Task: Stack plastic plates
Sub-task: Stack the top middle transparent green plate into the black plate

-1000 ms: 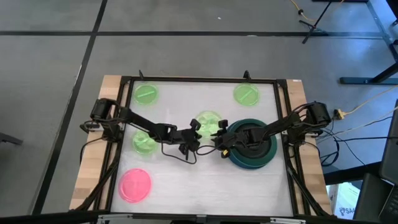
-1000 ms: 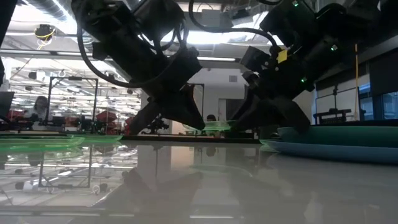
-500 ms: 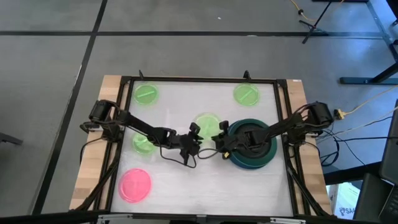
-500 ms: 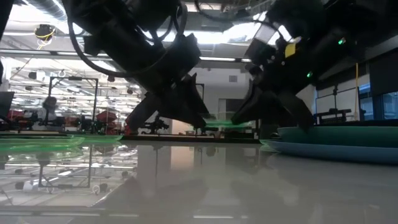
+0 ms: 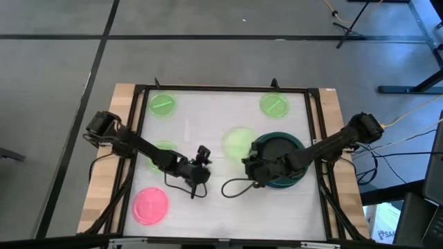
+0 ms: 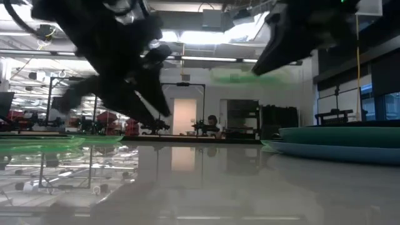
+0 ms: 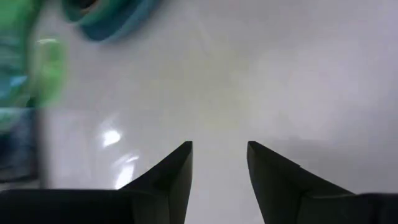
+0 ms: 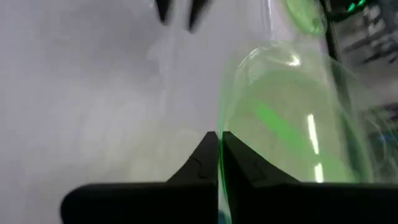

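Right tool (image 8: pixel 219 155): pinching the rim of a small lime plate (image 5: pixel 239 140), lifting it clear of the desk (image 5: pixel 221 207) beside the teal stack (image 5: pixel 299 173).
Left tool (image 7: pixel 219 163): hanging spread and empty, left of centre.

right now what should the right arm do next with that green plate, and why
Probably carry it sideways over the stack and lower it there. The right hand is shut on the small lime-green plate's rim, lifted clear of the table just beside the stack. The left hand is open and empty, clear of the way.
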Motion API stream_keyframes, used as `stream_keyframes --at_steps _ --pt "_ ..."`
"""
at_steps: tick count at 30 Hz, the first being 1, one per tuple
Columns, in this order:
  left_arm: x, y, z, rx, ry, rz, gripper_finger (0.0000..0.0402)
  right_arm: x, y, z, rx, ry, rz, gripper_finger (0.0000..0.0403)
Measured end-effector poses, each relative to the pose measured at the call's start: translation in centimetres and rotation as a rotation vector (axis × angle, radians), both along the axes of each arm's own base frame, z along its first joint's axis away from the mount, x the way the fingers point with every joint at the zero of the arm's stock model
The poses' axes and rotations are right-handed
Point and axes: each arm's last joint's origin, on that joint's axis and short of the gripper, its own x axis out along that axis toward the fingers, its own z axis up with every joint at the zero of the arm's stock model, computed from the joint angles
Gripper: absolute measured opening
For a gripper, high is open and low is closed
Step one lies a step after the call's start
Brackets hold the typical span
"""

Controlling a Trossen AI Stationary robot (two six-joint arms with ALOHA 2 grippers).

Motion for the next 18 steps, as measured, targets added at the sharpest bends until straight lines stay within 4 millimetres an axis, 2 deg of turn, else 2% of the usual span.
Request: stream_keyframes --at_steps 3,5,13,18 --pt "-0.8 -0.2 1.8 -0.180 0.001 -0.044 0.0147 -1.0 1.2 1.1 0.037 0.018 -0.043 0.0001" --pt "-1.4 -0.1 2.3 -0.255 0.001 -0.068 0.0147 -1.9 1.9 1.5 0.060 0.034 -0.075 0.0001" --pt "-4.9 1.2 2.9 -0.325 -0.029 0.001 0.0147 -6.0 3.0 2.3 0.218 0.068 -0.290 0.0000" --pt "-6.8 1.8 3.5 -0.383 -0.056 0.061 0.0147 -8.2 3.5 1.6 0.326 0.129 -0.466 0.0000"
